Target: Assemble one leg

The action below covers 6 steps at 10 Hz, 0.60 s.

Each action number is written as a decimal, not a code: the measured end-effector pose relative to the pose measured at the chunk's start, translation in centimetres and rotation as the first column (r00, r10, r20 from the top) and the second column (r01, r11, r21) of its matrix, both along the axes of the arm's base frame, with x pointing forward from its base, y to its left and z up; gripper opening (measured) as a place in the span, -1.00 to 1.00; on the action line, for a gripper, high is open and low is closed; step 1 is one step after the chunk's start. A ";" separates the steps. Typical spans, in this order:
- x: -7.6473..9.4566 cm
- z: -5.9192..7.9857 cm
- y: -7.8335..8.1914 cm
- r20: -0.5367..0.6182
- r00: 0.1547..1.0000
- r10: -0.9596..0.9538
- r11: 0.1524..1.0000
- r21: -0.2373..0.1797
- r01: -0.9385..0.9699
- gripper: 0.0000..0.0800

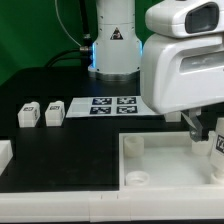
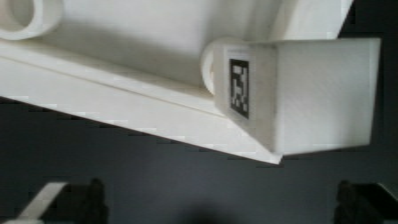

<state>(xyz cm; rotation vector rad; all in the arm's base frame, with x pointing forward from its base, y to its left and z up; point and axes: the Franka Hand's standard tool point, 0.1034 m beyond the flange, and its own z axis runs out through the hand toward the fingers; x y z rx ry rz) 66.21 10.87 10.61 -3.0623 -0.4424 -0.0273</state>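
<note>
The tool (image 2: pixel 217 203), released and empty, hangs beside the leg (image 2: pixel 294 95), which touches the corner of the white panel (image 2: pixel 125 85) near four o'clock in the exterior view, so I judge its fastening not yet finished.

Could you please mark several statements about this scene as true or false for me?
1. Two legs lie side by side on the table, at the exterior view's left of the marker board. True.
2. The gripper is shut on a leg. False: its fingers stand apart, empty.
3. The marker board lies on the panel. False: it lies on the table.
4. A tagged leg sits at the panel's edge. True.
</note>
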 end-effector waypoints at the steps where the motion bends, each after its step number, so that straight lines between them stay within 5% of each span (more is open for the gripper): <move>1: -0.4 -0.2 0.0 -0.023 0.999 -0.036 0.999 -0.003 0.036 0.62; 6: -0.7 -0.4 -0.2 -0.047 0.998 -0.048 0.999 -0.006 0.048 0.62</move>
